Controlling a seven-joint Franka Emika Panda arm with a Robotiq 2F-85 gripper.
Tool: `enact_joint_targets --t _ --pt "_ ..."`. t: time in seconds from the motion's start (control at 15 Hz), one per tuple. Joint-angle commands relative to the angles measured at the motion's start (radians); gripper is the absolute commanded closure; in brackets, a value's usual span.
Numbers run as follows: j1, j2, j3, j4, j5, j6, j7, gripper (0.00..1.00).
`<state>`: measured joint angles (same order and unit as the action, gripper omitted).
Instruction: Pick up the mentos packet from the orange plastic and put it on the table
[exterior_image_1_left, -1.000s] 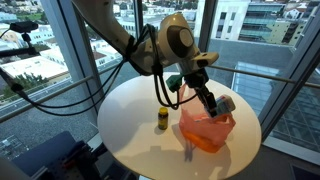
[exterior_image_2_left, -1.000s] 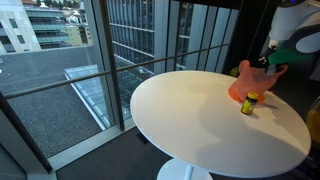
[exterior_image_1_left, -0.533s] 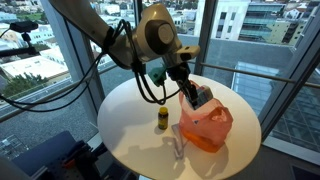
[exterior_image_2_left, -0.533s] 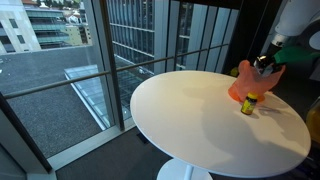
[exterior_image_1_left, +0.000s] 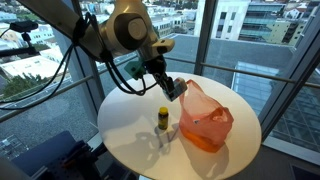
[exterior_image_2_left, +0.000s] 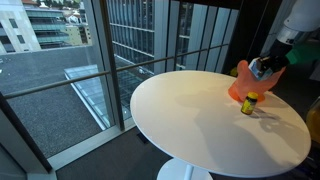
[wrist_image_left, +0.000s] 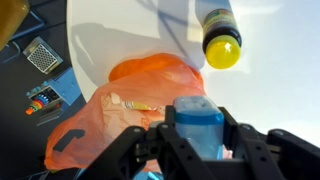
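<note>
Just beside the orange plastic (exterior_image_1_left: 205, 122), my gripper (exterior_image_1_left: 174, 90) held the mentos packet (wrist_image_left: 197, 128) pinched between its fingers.
Lift looked complete; the next move called for lowering it onto the table (exterior_image_1_left: 125, 125) beside that plastic.

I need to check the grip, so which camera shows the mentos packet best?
The wrist view: the blue packet sits large and central, clamped in the gripper. Both exterior views show only a small shape at the gripper, too small to judge the grip.
</note>
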<state>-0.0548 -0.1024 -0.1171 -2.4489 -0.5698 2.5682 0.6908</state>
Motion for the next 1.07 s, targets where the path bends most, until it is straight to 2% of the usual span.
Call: enact_joint_targets --t 0.0,0.27,0.47,0.53,0.6,0.8,0.87,1.0 --pt "0.010 -0.076 0.049 -0.070 0.156 -0.014 -0.179 0.81" --pt "0.032 -0.079 0.088 -0.063 0.341 -0.104 -0.361 0.81" --pt "0.027 -0.079 0.098 -0.037 0.390 -0.175 -0.414 0.81" --pt "0.018 -0.059 0.109 -0.056 0.360 -0.122 -0.366 0.81" --pt "0.018 -0.060 0.110 -0.055 0.363 -0.128 -0.369 0.56" --pt "0.017 -0.056 0.111 -0.057 0.363 -0.127 -0.369 0.56" --pt "0.017 -0.056 0.112 -0.057 0.363 -0.127 -0.369 0.81" --pt "0.026 -0.038 0.110 -0.056 0.384 -0.123 -0.404 0.81"
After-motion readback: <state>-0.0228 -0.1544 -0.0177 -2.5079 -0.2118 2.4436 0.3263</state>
